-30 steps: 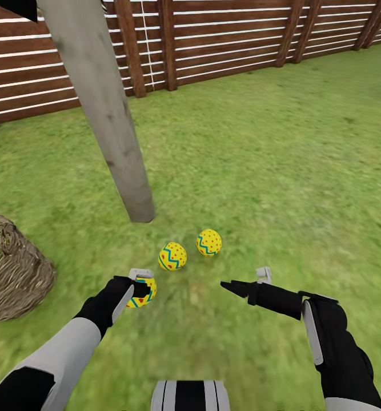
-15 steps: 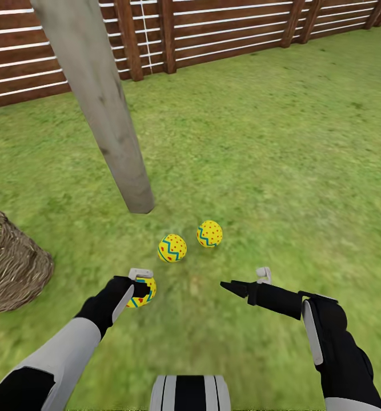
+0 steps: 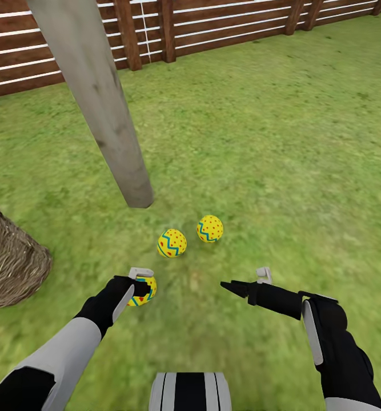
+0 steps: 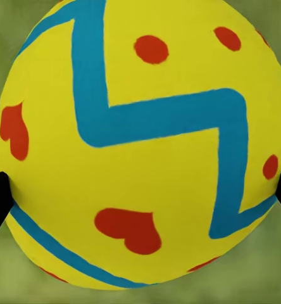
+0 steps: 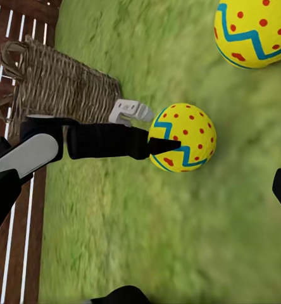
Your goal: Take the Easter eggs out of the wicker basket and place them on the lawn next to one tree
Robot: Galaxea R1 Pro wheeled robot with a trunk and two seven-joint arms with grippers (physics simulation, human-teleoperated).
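Wicker basket (image 3: 10, 265): it lies on the lawn (image 3: 281, 160) at the far left, well apart from the eggs. I cannot see inside it from here, but all three eggs are outside it, so it is probably empty now.

Left hand (image 3: 143, 285): it is grasping the third egg (image 3: 142, 291), low over the grass. In the left wrist view a dark fingertip presses on each side of the egg (image 4: 143, 142), so the grip looks firm. I judge the egg is held so low in order to lay it down gently, without rolling.

Tree (image 3: 101, 108): its pale trunk meets the grass just behind the eggs; this is the chosen place.

Two eggs on the grass: one egg (image 3: 172, 243) and another egg (image 3: 210, 228) lie near the trunk foot, a little apart from each other.

Right hand (image 3: 248, 282): released, fingers spread, holding nothing, above bare grass.

Step in hand: holding the last egg beside the other two.
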